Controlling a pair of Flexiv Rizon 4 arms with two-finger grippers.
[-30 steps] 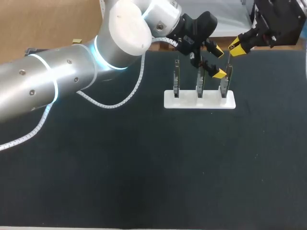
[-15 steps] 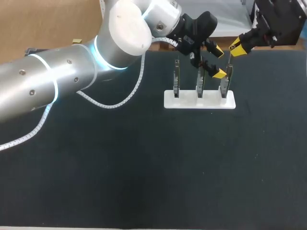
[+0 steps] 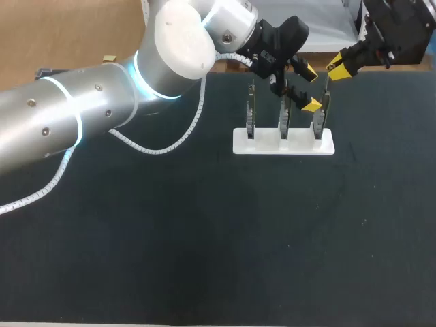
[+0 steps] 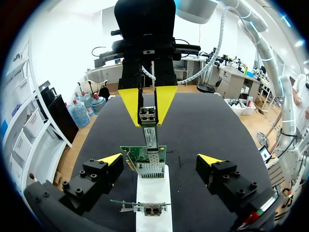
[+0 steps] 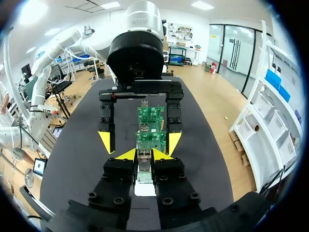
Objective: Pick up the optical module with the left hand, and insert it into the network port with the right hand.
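The optical module (image 4: 149, 131), a slim metal plug, hangs upright with my right gripper (image 4: 147, 121) shut on its upper end. Its lower end meets the top edge of the green network card (image 4: 143, 154) at the right end of the white stand (image 3: 283, 142). In the right wrist view, the right gripper (image 5: 144, 154) holds the module (image 5: 143, 163) just before that card (image 5: 150, 140). My left gripper (image 3: 311, 88) stands open beside the cards; its fingers flank the row without touching. In the head view the right gripper (image 3: 336, 67) hovers above the rightmost card (image 3: 320, 117).
Three cards stand upright in a row on the white stand (image 4: 153, 195), with a nearer card (image 4: 145, 208) seen edge-on under the left gripper. The dark table mat (image 3: 204, 238) spreads out in front of the stand.
The right gripper has kept still with the module; the left arm has kept still.
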